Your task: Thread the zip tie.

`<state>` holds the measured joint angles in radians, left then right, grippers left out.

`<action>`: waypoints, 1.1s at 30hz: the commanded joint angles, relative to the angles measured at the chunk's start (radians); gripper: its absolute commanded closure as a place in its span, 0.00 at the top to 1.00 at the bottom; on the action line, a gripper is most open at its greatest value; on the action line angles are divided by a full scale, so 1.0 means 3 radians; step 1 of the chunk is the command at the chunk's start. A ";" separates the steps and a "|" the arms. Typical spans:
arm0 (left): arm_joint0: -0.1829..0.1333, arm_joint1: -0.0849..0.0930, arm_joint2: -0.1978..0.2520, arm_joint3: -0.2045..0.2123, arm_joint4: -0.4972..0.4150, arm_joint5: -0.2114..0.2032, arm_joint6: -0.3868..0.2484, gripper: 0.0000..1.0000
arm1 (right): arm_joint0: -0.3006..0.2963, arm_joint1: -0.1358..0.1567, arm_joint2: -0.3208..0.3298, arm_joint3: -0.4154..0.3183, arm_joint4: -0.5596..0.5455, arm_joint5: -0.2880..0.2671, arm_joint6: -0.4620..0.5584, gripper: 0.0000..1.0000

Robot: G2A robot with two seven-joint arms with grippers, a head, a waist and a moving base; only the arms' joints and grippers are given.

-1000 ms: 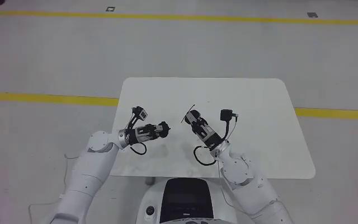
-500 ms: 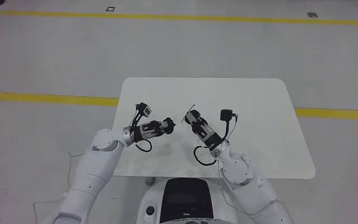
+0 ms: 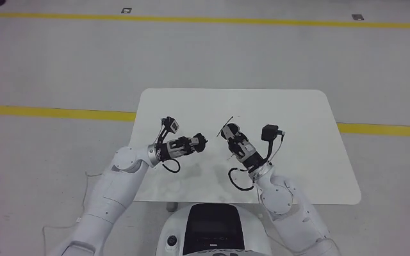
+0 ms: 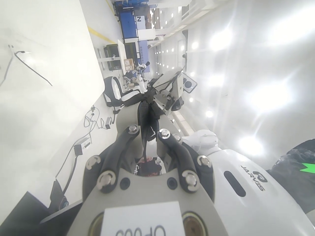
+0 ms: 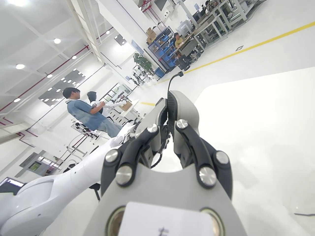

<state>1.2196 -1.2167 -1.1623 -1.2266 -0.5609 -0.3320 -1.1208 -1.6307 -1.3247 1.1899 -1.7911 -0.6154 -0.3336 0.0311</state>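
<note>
My right gripper [image 3: 225,132] hangs over the middle of the white table [image 3: 295,115], shut on a black zip tie [image 3: 228,121]. The tie's curved end with its small head sticks out past the fingertips [image 5: 172,81]. My left gripper [image 3: 200,141] is level with it and a short gap away, pointing at it. In the left wrist view its jaws [image 4: 147,104] are shut with a thin black strap [image 4: 145,146] running back between the fingers, and the right gripper [image 4: 169,92] shows just beyond.
A thin dark thing lies on the table below the grippers. The far and right parts of the tabletop are bare.
My left gripper has swung in toward the table's middle, closing the gap to the right gripper. The right gripper has shifted a little to the right and farther out, still holding the tie.
</note>
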 commanded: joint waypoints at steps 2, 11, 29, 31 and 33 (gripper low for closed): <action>-0.0046 -0.0009 0.0063 0.0020 -0.0014 -0.0014 0.0035 0.00 | -0.0023 0.0007 0.0017 -0.0023 0.0005 -0.0010 0.0000 0.00; -0.0149 -0.0034 0.0168 0.0062 -0.0034 -0.0027 0.0135 0.00 | -0.0014 0.0012 0.0015 -0.0043 -0.0060 0.0032 -0.0077 0.00; -0.0061 -0.0049 0.0211 0.0030 -0.0053 -0.0027 0.0345 0.00 | -0.0014 0.0012 0.0015 -0.0043 -0.0060 0.0032 -0.0077 0.00; -0.0054 -0.0060 0.0193 0.0022 -0.0067 -0.0027 0.0352 0.00 | -0.0014 0.0012 0.0015 -0.0043 -0.0060 0.0032 -0.0077 0.00; -0.0048 -0.0068 0.0176 0.0025 -0.0067 -0.0027 0.0333 0.00 | -0.0014 0.0012 0.0015 -0.0043 -0.0060 0.0032 -0.0077 0.00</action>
<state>1.2042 -1.2359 -1.1069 -1.2195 -0.5814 -0.3400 -1.0175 -1.6349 -1.3212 1.1944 -1.8039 -0.6335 -0.3240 0.0081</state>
